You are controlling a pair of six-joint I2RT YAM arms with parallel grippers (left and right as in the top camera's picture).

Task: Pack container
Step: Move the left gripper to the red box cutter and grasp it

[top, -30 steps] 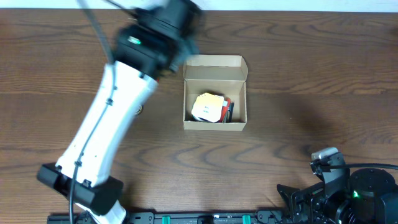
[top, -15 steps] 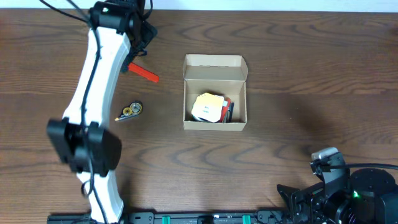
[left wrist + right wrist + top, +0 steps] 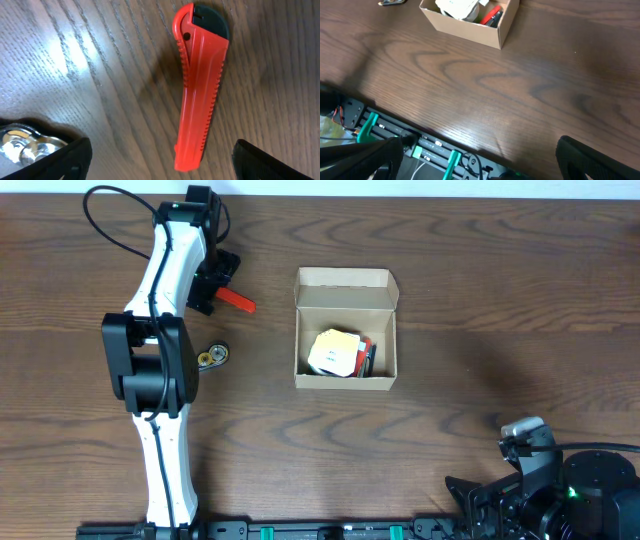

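The container (image 3: 346, 376) is a tan cardboard box at mid table, its flap lid (image 3: 346, 279) folded back. Inside lie a yellow-white item (image 3: 333, 352) and red and black pieces. In the right wrist view the container (image 3: 465, 27) shows at the top. A red utility knife (image 3: 238, 301) lies on the wood left of the box. My left gripper (image 3: 210, 283) hovers over its left end. In the left wrist view the open left gripper (image 3: 160, 165) straddles the near end of the knife (image 3: 202, 85) without touching it. My right gripper (image 3: 480, 160) is open and holds nothing, parked at the near right edge.
A small yellow-and-silver tape roll (image 3: 211, 358) lies on the wood near the left arm's (image 3: 160, 370) elbow. The right arm's base (image 3: 570, 485) sits at the near right corner. A rail with green clamps (image 3: 420, 145) runs along the table's front edge.
The left arm has swung away from the box's left side toward the far left. Its wrist now sits over the red knife, which lies where it was.
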